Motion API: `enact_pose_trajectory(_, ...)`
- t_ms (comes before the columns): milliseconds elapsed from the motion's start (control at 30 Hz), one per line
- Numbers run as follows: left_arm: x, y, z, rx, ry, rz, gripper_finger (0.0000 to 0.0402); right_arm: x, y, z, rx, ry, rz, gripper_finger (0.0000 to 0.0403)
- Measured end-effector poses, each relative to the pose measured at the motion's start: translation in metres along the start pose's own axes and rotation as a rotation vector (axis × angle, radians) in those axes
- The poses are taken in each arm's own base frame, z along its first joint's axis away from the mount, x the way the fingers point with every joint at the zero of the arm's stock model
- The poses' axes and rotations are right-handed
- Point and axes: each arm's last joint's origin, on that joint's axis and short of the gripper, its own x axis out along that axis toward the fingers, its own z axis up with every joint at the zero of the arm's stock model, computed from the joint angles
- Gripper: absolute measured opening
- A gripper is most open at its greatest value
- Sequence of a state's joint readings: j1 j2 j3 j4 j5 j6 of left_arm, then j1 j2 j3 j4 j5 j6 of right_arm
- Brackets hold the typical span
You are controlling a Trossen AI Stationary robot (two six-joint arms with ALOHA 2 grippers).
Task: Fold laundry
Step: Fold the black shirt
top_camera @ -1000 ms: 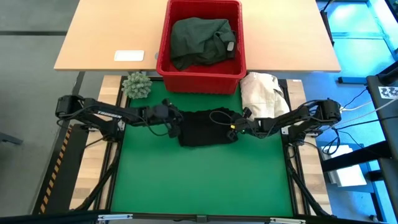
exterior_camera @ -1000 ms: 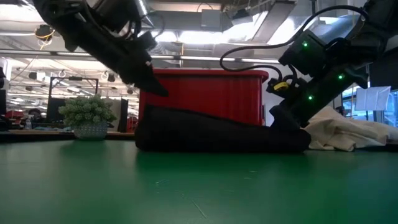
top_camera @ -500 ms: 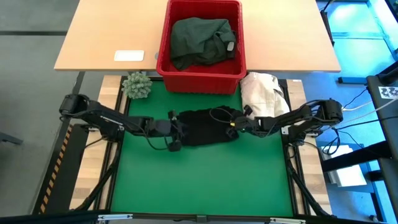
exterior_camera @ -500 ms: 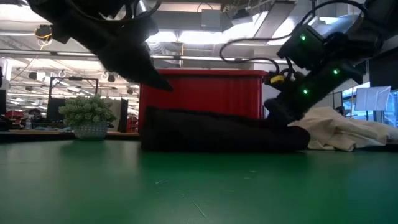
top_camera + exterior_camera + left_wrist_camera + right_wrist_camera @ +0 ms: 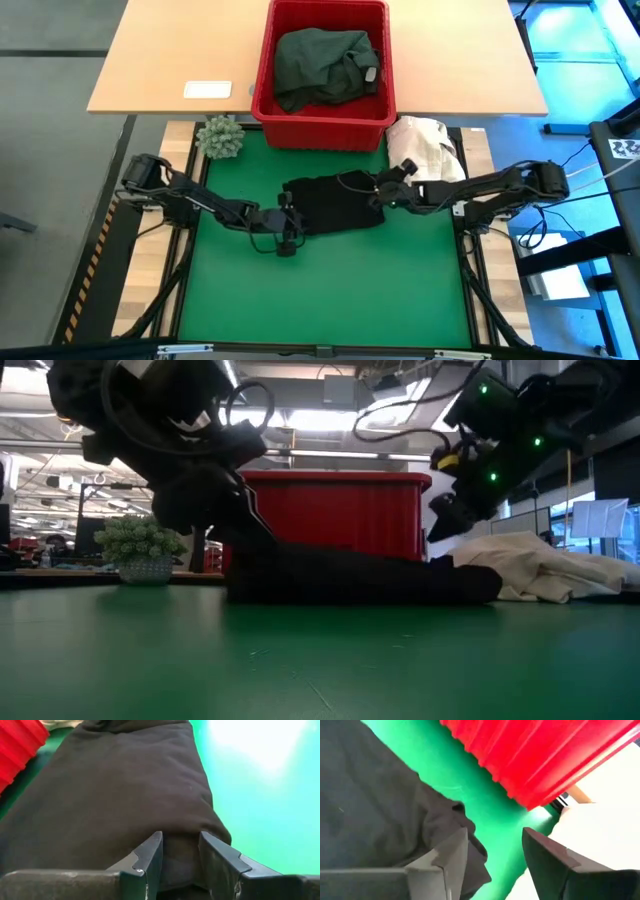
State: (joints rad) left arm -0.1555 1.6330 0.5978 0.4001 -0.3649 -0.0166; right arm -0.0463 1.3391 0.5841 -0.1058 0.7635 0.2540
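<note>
- The black garment (image 5: 333, 205) is seen as soft, matt cloth with a faintly fuzzy face.
- The dark green garment (image 5: 322, 63) in the basket is shown as crumpled matt cloth.
- The red basket (image 5: 263, 88) is made of glossy plastic, ribbed on its wall.
- The green mat (image 5: 330, 285) is shown as smooth, with a slight sheen.
- The cream-white cloth heap (image 5: 422, 145) is seen as creased matt fabric.
- The far table (image 5: 170, 55) is finished in smooth, pale wood.
- The left gripper fingers (image 5: 150, 857) are seen as dark, matt, hard plastic or metal.
</note>
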Motion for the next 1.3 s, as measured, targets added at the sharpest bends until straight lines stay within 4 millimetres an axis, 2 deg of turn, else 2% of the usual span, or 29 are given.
enact_pose_trajectory(167, 0.0, 0.0, 0.001, 0.02, -0.012, 0.017, 0.0122, -0.009, 0.001, 0.01, 0.057, -0.014, 0.253, 0.018)
enact_pose_trajectory(300, 0.003, 0.005, 0.0, 0.013, -0.004, 0.034, 0.0122, -0.006, 0.009, 0.006, 0.052, 0.023, 0.391, 0.0167)
enact_pose_trajectory(400, 0.007, 0.009, -0.007, 0.023, 0.051, 0.051, 0.0122, 0.002, 0.014, -0.009, 0.012, 0.094, 0.395, 0.0155)
enact_pose_trajectory(567, 0.007, 0.01, -0.007, 0.044, 0.059, 0.071, 0.0122, 0.012, 0.019, -0.028, -0.014, 0.189, 0.366, 0.0123)
enact_pose_trajectory(767, 0.006, 0.01, -0.016, 0.069, 0.148, 0.07, 0.0122, 0.011, 0.014, -0.032, -0.006, 0.206, 0.283, 0.0083)
enact_pose_trajectory(933, 0.002, 0.004, -0.021, 0.072, 0.19, 0.06, 0.0122, 0.009, 0.013, -0.03, -0.002, 0.201, 0.283, 0.0064)
enact_pose_trajectory(1100, -0.008, -0.002, -0.007, 0.071, 0.13, 0.034, 0.0122, 0.003, 0.008, -0.025, 0.02, 0.17, 0.293, 0.006)
enact_pose_trajectory(1300, -0.022, -0.005, 0.03, 0.079, -0.015, 0.096, 0.0122, -0.013, 0.005, -0.011, 0.081, 0.074, 0.374, 0.006)
